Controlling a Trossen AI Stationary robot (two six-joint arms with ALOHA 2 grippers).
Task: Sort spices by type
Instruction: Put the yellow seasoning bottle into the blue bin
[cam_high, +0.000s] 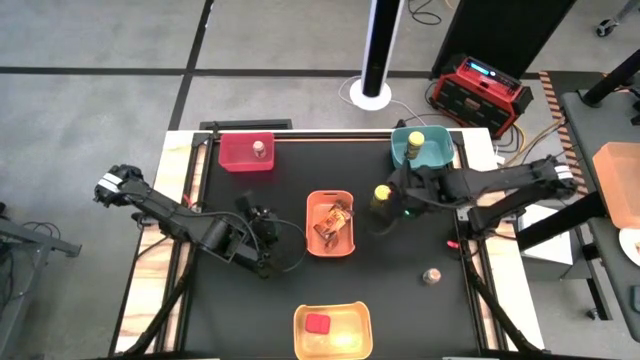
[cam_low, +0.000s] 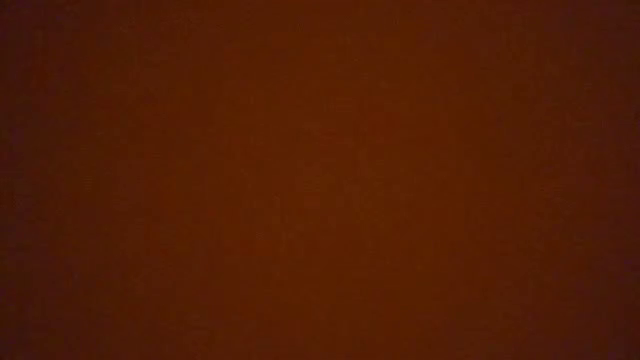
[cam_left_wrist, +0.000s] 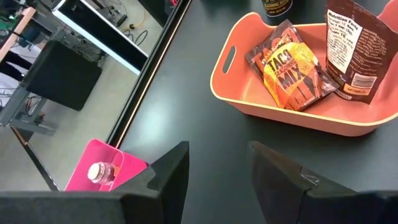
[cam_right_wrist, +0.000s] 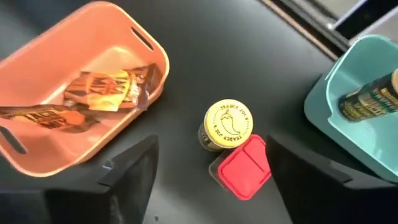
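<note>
On the black table (cam_high: 420, 330), four bins sat: orange bin (cam_high: 331, 224) holding both packets (cam_left_wrist: 292, 71), teal bin (cam_high: 420, 146) one yellow-lidded jar (cam_right_wrist: 367, 99). The right gripper (cam_right_wrist: 208, 171), open, hovered over another jar (cam_right_wrist: 227, 124) touching a red cube box (cam_right_wrist: 244, 167). The left gripper (cam_left_wrist: 217, 168) waited open.

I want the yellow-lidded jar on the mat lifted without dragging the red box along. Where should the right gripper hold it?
Grip the yellow-lidded jar across its round sides just below the lid, coming straight down. It stands upright, and the red box touches one side, so set the open right gripper fingers on the two sides clear of the box.
</note>
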